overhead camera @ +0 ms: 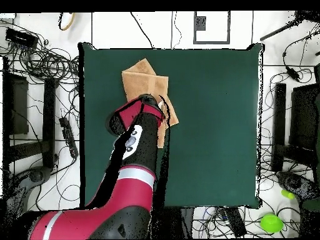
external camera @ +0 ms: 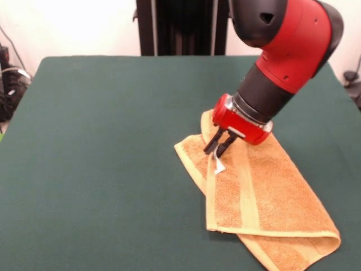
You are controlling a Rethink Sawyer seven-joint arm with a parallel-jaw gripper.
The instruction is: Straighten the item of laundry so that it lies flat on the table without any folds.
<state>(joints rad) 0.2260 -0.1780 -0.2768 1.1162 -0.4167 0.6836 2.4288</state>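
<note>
The orange-tan towel (external camera: 265,192) lies folded over itself on the right side of the dark green table (external camera: 101,147), with a doubled flap toward the front edge. Its stripe bands run along the flap and its white tag (external camera: 219,165) hangs just under my fingertips. My gripper (external camera: 216,149) points down at the towel's upper left part, with its black fingers close together, pinching the flap's corner by the tag. In the overhead view the towel (overhead camera: 142,78) lies near the table's (overhead camera: 212,125) far left edge, and the arm hides part of the towel.
The towel's front corner (external camera: 333,243) lies close to the table's front right edge. Cables and stands surround the table (overhead camera: 44,62) on the floor. A green ball (overhead camera: 272,222) lies on the floor off the table.
</note>
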